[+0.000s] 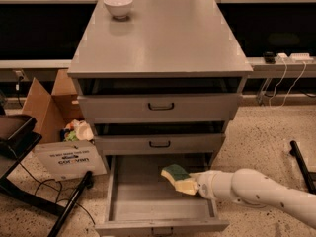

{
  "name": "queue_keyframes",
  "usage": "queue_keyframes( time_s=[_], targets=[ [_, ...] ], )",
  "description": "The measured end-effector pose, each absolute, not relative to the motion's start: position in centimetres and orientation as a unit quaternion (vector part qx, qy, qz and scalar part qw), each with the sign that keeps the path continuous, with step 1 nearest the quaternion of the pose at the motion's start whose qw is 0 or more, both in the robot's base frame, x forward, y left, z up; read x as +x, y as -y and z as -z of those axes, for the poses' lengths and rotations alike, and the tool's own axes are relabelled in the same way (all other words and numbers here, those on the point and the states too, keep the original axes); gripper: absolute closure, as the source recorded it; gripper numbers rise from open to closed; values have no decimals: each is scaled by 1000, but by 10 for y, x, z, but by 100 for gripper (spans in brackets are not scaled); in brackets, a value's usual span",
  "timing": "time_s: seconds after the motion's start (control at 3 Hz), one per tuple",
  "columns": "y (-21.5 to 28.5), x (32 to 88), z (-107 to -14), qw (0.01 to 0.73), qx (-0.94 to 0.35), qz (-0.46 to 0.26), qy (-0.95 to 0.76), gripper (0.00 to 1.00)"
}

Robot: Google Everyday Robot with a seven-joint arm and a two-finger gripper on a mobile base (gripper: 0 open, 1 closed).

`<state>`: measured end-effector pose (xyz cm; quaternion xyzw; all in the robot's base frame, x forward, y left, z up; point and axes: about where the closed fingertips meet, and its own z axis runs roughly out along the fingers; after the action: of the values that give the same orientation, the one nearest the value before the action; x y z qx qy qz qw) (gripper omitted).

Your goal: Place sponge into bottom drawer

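Gripper (196, 185) hangs over the open bottom drawer (143, 201), jaws pinching the sponge (177, 177); best lower it between the drawer walls before releasing.

One view for you: high, front-on to the cabinet (163, 43), angled down, mid range; gripper (194, 184) holding the sponge (177, 177) sits lower right, over the bottom drawer (143, 201).

**Legible markings**

The white cardboard box (69, 159) on the floor bears dark print reading 'corovan'. The gripper (196, 185), over the open grey bottom drawer (148, 201), grips the yellow-and-green foam sponge (177, 177).
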<state>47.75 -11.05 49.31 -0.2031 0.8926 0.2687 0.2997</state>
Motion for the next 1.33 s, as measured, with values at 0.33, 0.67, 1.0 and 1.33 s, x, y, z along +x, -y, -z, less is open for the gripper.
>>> queue_keyframes(
  time_s=[0.33, 0.67, 1.0, 1.33],
  targets=[
    [71, 474, -426, 283, -205, -285, -893, 100],
    [37, 490, -355, 280, -207, -281, -894, 100],
    [2, 519, -272, 264, -223, -256, -903, 100],
    [-14, 540, -228, 252, -238, -250, -904, 100]
  ],
)
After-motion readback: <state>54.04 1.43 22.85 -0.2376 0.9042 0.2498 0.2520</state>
